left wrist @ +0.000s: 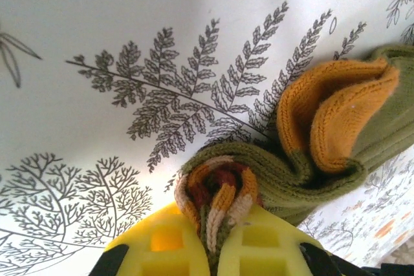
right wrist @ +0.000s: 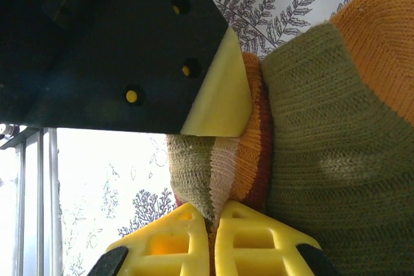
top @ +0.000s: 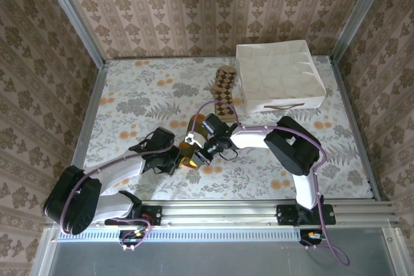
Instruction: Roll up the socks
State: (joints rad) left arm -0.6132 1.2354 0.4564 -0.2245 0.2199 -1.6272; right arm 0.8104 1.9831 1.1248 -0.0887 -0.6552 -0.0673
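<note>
Pinching striped sock: both jaws closed | overhead: argyle sock lying apart

I'm looking into a lab booth dressed as a home: damask wallpaper panels in aluminium framing, floral-print tabletop, metal mounting rail along the near edge

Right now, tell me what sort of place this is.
Likely a staged robot test cell, not a home: brown damask-papered wall panels in metal framing, a fern-printed white table cover, and two black-and-white robot arms bolted to a grey aluminium rail.
</note>
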